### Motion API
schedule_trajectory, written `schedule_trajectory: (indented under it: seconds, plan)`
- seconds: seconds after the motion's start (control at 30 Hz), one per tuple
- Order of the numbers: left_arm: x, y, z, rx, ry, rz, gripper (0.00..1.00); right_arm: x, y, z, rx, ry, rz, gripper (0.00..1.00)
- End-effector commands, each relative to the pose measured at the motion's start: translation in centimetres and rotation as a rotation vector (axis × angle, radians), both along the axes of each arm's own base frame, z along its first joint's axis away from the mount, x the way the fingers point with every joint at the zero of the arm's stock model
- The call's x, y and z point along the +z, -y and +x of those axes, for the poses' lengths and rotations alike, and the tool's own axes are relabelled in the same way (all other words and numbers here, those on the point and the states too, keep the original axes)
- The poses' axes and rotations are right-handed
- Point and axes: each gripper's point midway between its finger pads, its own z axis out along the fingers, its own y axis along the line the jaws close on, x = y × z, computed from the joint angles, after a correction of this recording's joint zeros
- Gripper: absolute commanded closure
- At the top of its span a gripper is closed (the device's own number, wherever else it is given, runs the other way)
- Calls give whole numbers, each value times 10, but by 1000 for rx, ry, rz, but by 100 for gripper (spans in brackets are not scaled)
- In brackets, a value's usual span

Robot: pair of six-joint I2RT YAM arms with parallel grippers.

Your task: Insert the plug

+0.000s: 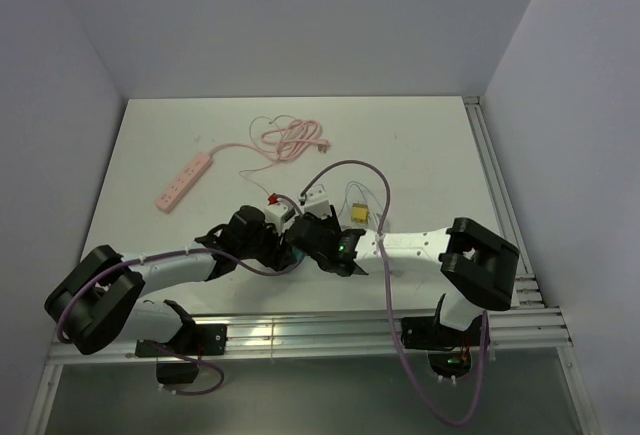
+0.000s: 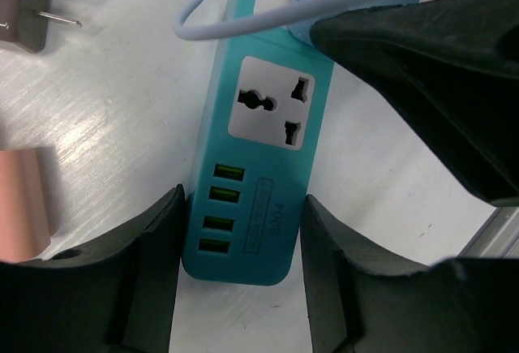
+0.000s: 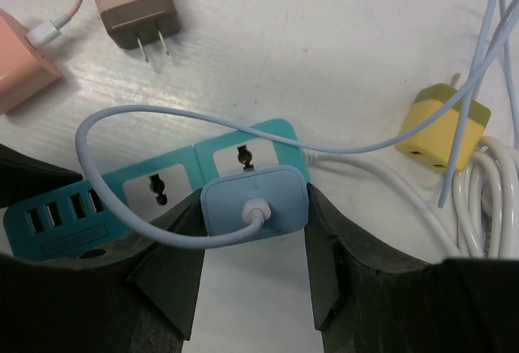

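left gripper [image 2: 243, 235] part-open, clamped on teal power strip [image 2: 261, 146] — right gripper [image 3: 255, 219] pinching blue plug [image 3: 254, 197] over a strip socket.

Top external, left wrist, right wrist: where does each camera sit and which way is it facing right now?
Top external: above and behind the bases, looking down on the table; left arm and right arm show.
Left wrist: looks down past the left gripper at the teal power strip.
Right wrist: looks down past the right gripper at the blue charger.
Shared: both wrist views show the strip and a brown plug.
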Motion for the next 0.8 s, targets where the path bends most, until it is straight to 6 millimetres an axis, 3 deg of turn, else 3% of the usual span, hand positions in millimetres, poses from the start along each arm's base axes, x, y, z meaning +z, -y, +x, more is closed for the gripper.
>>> schedule_trajectory:
  seconds: [0.0, 0.03, 0.13, 0.3, 0.33, 0.47, 0.5, 0.53, 0.6, 0.63, 0.7, 0.73, 0.77]
  plan:
    - [41, 26, 37, 108, 84, -185, 100, -144, 34, -161, 75, -694, -54, 100]
    - [40, 26, 36, 103, 82, -183, 100, -153, 44, -170, 73, -712, -69, 100]
    - [38, 27, 36, 95, 83, -175, 100, -164, 43, -172, 92, -723, -83, 100]
    - [41, 25, 35, 91, 94, -177, 100, -177, 29, -172, 137, -731, 69, 100]
    - [42, 25, 35, 91, 95, -178, 100, -182, 40, -176, 124, -738, 58, 100]
    - [44, 24, 31, 86, 94, -194, 100, -193, 49, -191, 104, -751, 56, 100]
    - [44, 25, 32, 83, 93, -195, 100, -195, 59, -196, 89, -763, -8, 100]
    - [43, 26, 31, 76, 83, -194, 100, -191, 48, -187, 90, -715, -9, 100]
    - [40, 27, 32, 74, 78, -179, 100, -181, 48, -175, 67, -629, -31, 100]
    - [40, 27, 32, 73, 81, -177, 100, -165, 38, -167, 60, -582, 13, 100]
    - [41, 27, 31, 68, 85, -182, 100, -146, 39, -149, 22, -491, 19, 74]
    - [41, 27, 32, 71, 87, -182, 100, -127, 30, -141, 22, -450, 63, 60]
    - [40, 27, 32, 73, 83, -182, 100, -117, 28, -137, 22, -429, 74, 41]
